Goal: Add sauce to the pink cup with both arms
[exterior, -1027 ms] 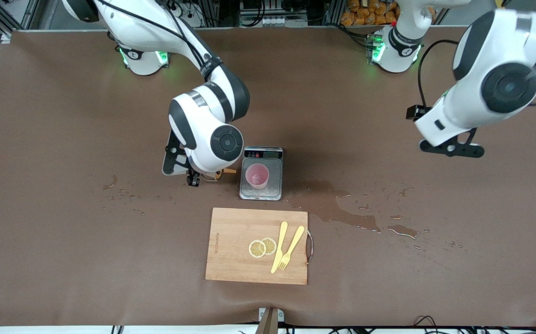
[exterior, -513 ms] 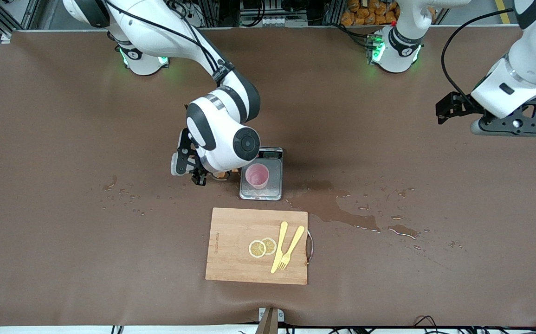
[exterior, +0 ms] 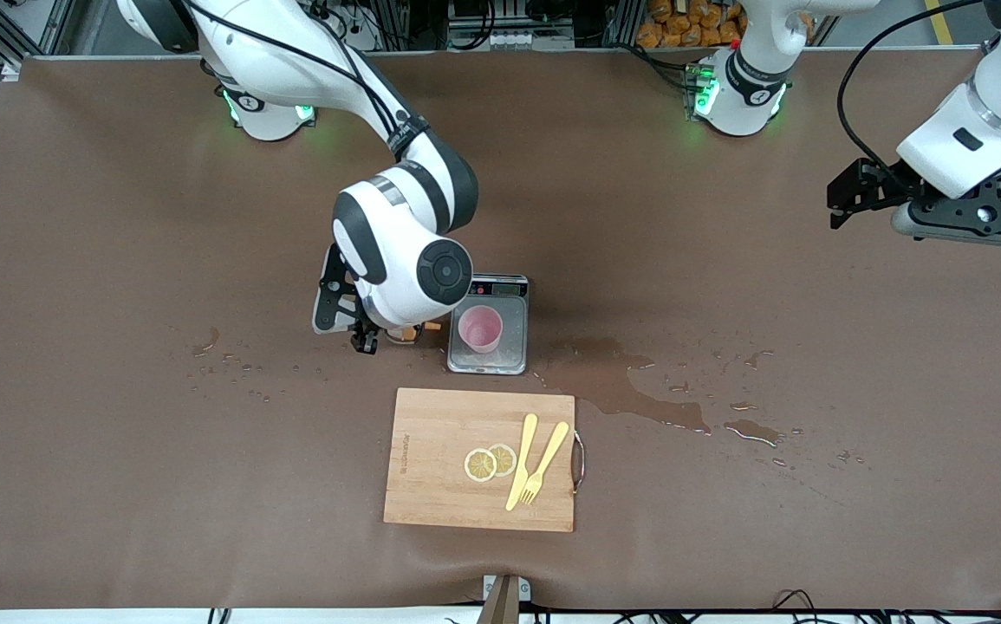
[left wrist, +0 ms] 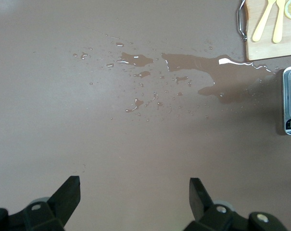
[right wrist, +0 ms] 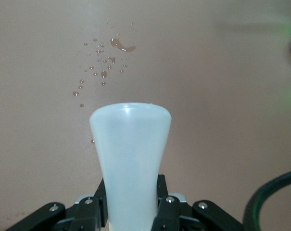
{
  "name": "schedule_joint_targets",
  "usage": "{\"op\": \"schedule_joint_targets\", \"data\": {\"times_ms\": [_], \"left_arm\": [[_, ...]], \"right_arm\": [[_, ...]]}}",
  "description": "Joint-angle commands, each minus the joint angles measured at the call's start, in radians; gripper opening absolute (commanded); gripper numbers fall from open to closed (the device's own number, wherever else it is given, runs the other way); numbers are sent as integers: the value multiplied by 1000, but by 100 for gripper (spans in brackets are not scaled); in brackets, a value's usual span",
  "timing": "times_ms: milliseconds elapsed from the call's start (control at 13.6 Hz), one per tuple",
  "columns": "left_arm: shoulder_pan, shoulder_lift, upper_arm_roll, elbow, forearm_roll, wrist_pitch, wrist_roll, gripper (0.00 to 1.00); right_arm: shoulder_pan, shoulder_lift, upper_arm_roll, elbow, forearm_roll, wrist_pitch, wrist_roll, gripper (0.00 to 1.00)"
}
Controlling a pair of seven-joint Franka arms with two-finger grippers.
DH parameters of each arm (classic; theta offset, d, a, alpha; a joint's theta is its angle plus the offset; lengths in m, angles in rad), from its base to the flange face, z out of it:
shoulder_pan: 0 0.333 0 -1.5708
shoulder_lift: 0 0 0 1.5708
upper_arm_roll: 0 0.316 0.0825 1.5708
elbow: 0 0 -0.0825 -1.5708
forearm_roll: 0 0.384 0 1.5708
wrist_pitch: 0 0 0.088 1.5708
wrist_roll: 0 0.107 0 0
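While the left gripper [left wrist: 133,202] waited with fingers spread over bare table [exterior: 75,485] at its own end, we saw the right gripper [right wrist: 131,211] clamping the sauce bottle [right wrist: 130,159] just beside the scale [exterior: 489,324] bearing the pink cup [exterior: 480,328].

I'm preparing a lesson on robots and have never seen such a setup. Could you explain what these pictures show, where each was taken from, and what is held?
Two white robot arms stand at a brown table. One picture looks down from across the table; the other two come from cameras on each wrist. The right hand grips a pale squeeze bottle beside a steel scale, on which sits a pink cup. The left hand, open and holding nothing, waits in the air over bare table at its own end. Nearer the camera lies a wooden board with lemon slices and a yellow fork. Spilled liquid wets the table.
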Motion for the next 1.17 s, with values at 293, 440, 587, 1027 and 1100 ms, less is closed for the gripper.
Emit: {"op": "schedule_joint_targets", "data": {"times_ms": [293,440,587,1027,1100], "left_arm": [[4,-30,-19,0,-33,-48,-92,100],[44,-32,-22,1,-72,-48,-89,100],[50,-46,-13,-2,-89,-48,-83,100],[44,-49,-13,-2,-88,-62,-83,100],[45,-49,-13,-2,-88,-62,-83,100]], "right_arm": [[-195,-63,9,13,276,72,-139,12],[-252,-86,9,13,380,84,-197,11],[-295,-97,9,1,442,90,-268,10],[-463,-136,9,-82,635,104,-509,11],[-491,-137,9,-88,664,103,-544,10]]}}
